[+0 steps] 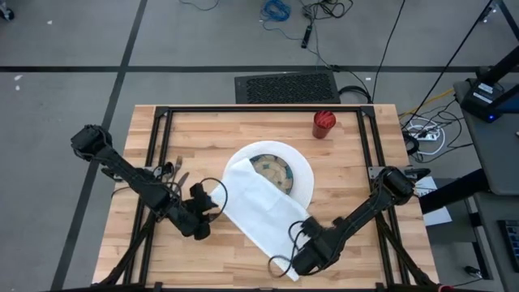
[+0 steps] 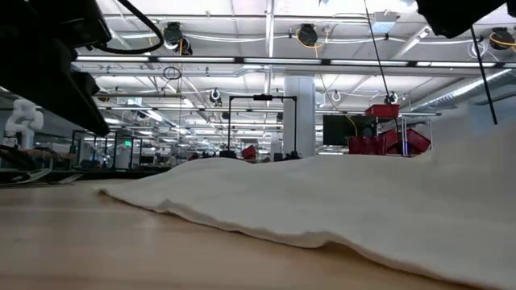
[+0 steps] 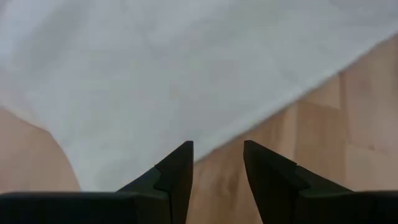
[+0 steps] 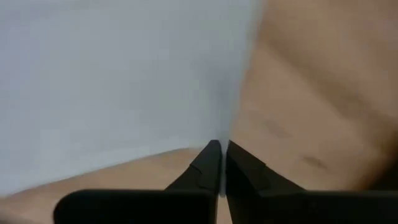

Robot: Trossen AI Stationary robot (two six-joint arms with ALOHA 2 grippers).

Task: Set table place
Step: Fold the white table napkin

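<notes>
Right gripper (image 1: 300, 261) pinches the white napkin (image 1: 258, 212) corner at lower centre, left gripper (image 1: 203, 219) parted beside its edge; drag slowly (napkin drapes the plate (image 1: 302, 174)) across the desk (image 1: 349, 170).

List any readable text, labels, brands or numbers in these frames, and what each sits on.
None readable.
White cloth, plate, red cup, table: no print visible in any view.
Left gripper and right gripper: no markings show.
Room beyond the table in the low view: any signage is too small to read.
</notes>
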